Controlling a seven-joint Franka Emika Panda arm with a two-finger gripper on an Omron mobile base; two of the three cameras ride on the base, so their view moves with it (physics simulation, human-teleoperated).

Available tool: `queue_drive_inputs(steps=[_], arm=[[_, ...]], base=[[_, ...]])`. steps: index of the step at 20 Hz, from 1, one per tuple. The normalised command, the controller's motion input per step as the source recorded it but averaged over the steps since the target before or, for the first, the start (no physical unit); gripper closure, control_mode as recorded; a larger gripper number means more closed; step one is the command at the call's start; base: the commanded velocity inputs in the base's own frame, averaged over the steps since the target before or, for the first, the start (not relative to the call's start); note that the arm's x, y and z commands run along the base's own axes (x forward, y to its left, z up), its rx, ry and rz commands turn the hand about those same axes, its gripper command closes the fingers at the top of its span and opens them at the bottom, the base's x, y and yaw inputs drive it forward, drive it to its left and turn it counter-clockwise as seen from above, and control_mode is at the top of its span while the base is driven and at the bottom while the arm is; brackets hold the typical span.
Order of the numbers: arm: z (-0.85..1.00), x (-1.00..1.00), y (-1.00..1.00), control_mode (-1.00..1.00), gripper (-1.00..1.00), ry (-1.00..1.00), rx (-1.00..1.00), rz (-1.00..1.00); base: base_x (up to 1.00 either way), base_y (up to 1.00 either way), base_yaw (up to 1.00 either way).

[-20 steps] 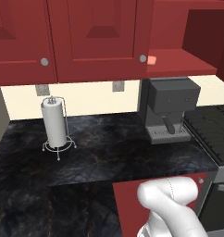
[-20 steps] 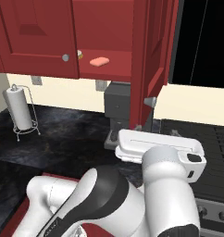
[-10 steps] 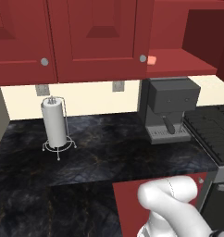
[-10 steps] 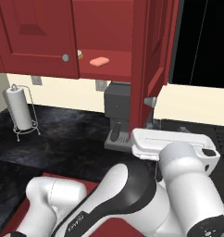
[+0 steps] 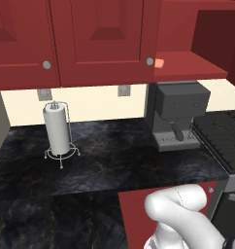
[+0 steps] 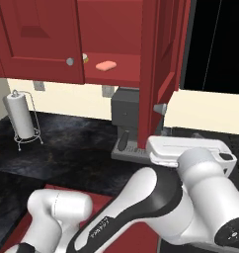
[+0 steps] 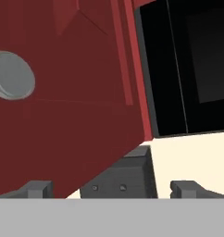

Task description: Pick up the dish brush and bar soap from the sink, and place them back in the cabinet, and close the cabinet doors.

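The bar soap (image 6: 105, 65) lies on the red shelf of the open cabinet (image 6: 122, 69) and also shows as the bar soap (image 5: 159, 63) from the left. A pale-yellow end of the dish brush (image 6: 85, 57) peeks out beside the shut left door. The right cabinet door (image 6: 156, 69) stands swung out, edge-on, with its knob (image 6: 160, 108) low. My white hand (image 6: 190, 150) hangs just below that door. My gripper (image 7: 113, 189) is open and holds nothing, facing the door panel (image 7: 72, 115) and its knob (image 7: 12, 81). The sink is out of view.
A grey coffee machine (image 5: 180, 114) stands on the dark marble counter (image 5: 105, 165) under the open shelf. A paper towel holder (image 5: 58, 129) is at the left, and a black stove (image 5: 221, 138) at the right. Two shut doors with knobs (image 5: 46, 64) are up left.
My hand has shifted a little to the right and slightly up, under the open door's lower edge. The arm has swung with it; soap, doors and counter things are unmoved.
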Motion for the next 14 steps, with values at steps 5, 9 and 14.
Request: queue_drive_inputs(steps=[5, 9, 14], arm=[[-0.06, 0.21, -0.12, -1.0, -1.0, 0.0, 0.0, 0.04], [-0.02, 0.21, -0.13, -1.0, -1.0, 0.0, 0.0, 0.04], [0.0, 0.19, -0.09, -1.0, -1.0, 0.0, 0.0, 0.03]], base=[[0.0, 0.0, 0.0], [0.0, 0.0, 0.0], [0.0, 0.0, 0.0]])
